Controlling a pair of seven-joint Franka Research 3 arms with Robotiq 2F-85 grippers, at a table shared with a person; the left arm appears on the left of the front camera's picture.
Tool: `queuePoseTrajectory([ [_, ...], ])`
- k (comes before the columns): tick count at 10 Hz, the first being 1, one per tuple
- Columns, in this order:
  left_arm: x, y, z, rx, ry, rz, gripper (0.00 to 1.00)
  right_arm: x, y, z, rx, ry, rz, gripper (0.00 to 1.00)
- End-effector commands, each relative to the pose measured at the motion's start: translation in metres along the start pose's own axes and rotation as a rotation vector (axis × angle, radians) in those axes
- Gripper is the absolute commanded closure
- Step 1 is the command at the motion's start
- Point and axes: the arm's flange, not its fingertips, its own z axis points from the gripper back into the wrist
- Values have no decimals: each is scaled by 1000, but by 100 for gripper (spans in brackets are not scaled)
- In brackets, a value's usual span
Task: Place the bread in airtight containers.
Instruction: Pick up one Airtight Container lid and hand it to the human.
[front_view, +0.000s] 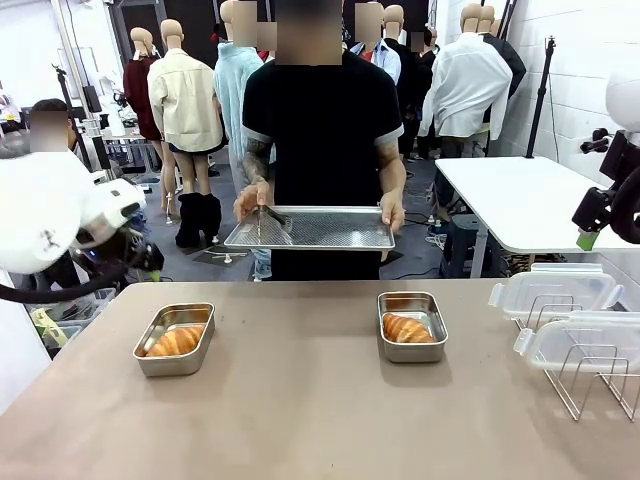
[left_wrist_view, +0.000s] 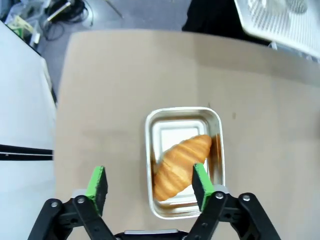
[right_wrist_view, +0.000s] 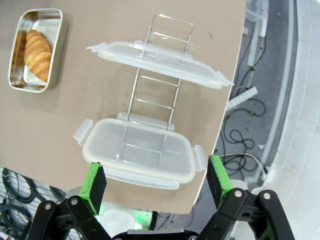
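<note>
Two croissants lie in two small steel pans on the brown table. The left croissant (front_view: 177, 341) sits in the left pan (front_view: 150, 358), the right croissant (front_view: 406, 328) in the right pan (front_view: 434, 345). In the left wrist view my left gripper (left_wrist_view: 149, 185) is open above the table. Its right pad hangs over one end of the croissant (left_wrist_view: 181, 161) in its pan (left_wrist_view: 181, 112). My right gripper (right_wrist_view: 156, 177) is open above two clear lids (right_wrist_view: 137, 150) on a wire rack. The other croissant (right_wrist_view: 38, 47) lies far off in its pan (right_wrist_view: 20, 85).
A person at the far side holds a large perforated steel tray (front_view: 330, 230) with tongs on it. The clear lids (front_view: 555, 290) rest on a wire rack (front_view: 590, 385) at the table's right end. My left arm (front_view: 60, 210) is at the left edge, my right arm (front_view: 612, 195) at the right.
</note>
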Motion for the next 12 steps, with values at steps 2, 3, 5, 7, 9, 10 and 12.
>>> queuePoseTrajectory([
  [2,20,52,29,75,-10,45,0,1,0,2,-7,15,-6,0],
  [3,28,83,29,71,42,59,0,1,0,2,-7,15,-6,0],
  [5,35,144,21,51,154,146,0,1,0,2,-7,15,-6,0],
  [7,25,194,-2,8,237,245,0,1,0,2,-7,15,-6,0],
  [9,20,215,-11,-28,241,295,0,1,0,2,-7,15,-6,0],
  [10,10,201,-7,29,233,253,0,1,0,2,-7,15,-6,0],
  [12,10,201,-7,29,233,253,0,1,0,2,-7,15,-6,0],
])
